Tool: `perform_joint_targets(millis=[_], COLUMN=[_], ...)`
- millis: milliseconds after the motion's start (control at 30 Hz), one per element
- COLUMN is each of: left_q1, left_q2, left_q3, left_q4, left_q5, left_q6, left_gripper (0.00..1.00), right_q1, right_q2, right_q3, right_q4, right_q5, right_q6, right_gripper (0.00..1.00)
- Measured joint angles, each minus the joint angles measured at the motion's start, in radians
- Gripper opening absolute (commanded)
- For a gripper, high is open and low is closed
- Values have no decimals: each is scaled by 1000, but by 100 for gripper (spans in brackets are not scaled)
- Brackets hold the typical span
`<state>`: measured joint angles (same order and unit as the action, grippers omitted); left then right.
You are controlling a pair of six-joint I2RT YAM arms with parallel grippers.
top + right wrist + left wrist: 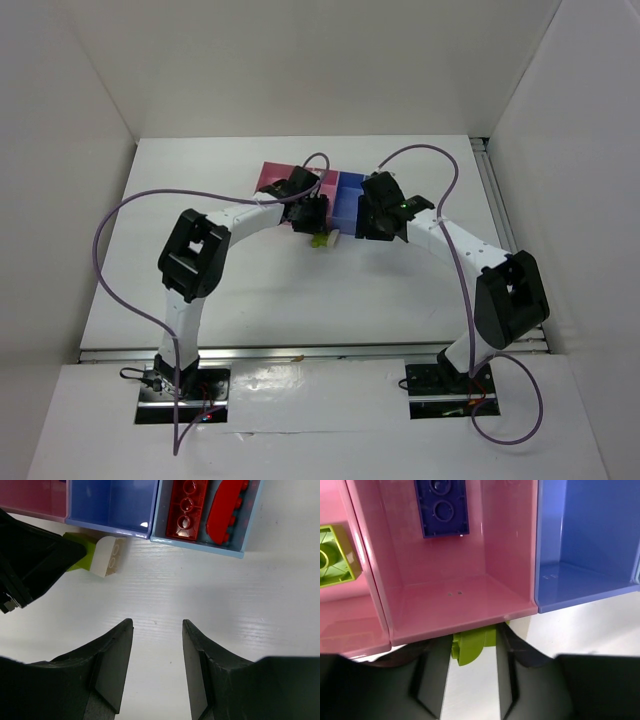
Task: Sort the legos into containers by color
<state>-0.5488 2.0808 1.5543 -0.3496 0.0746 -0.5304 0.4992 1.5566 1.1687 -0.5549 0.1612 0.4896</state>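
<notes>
The joined containers (300, 178) stand mid-table. In the left wrist view a dark blue lego (441, 507) lies in the narrower pink bin (465, 600). A yellow-green lego (335, 555) lies in the wider pink bin (350, 625), and the blue bin (585, 545) shows no lego. My left gripper (475, 632) is closing on a yellow-green lego (472, 645) at the pink bin's front wall, which hides part of the lego. A whitish lego (109, 555) lies beside it on the table. Two red legos (187, 507) lie in the light blue bin (200, 545). My right gripper (157, 622) is open and empty over bare table.
White walls enclose the table (250, 290) on the left, back and right. The two arms' purple cables (120, 260) loop over the table. The left gripper (30, 565) fills the left side of the right wrist view, close to the whitish lego.
</notes>
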Motion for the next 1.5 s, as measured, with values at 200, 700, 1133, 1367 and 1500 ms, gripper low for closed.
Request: perform_joint_targets(millis=[200,700,1133,1367,1500], left_q1=[-2,-26,-30,-26,-11], left_q2=[-7,-193,-283,-305,-305], left_q3=[-24,-273,-322,-357,-359], left_q4=[41,42,-84,-83,-72], left_q5=[11,34,60,63,80], left_q6=[-2,3,59,53,49], left_gripper=[37,36,58,58,58], right_q1=[0,0,74,76,77], right_q2=[0,23,150,210,236], right_q3=[0,0,2,4,4], right_q4=[0,6,23,98,121], right_q5=[0,-92,-268,-357,-366], right_q6=[0,-10,-49,-65,-65], right_gripper=[52,53,65,67,69])
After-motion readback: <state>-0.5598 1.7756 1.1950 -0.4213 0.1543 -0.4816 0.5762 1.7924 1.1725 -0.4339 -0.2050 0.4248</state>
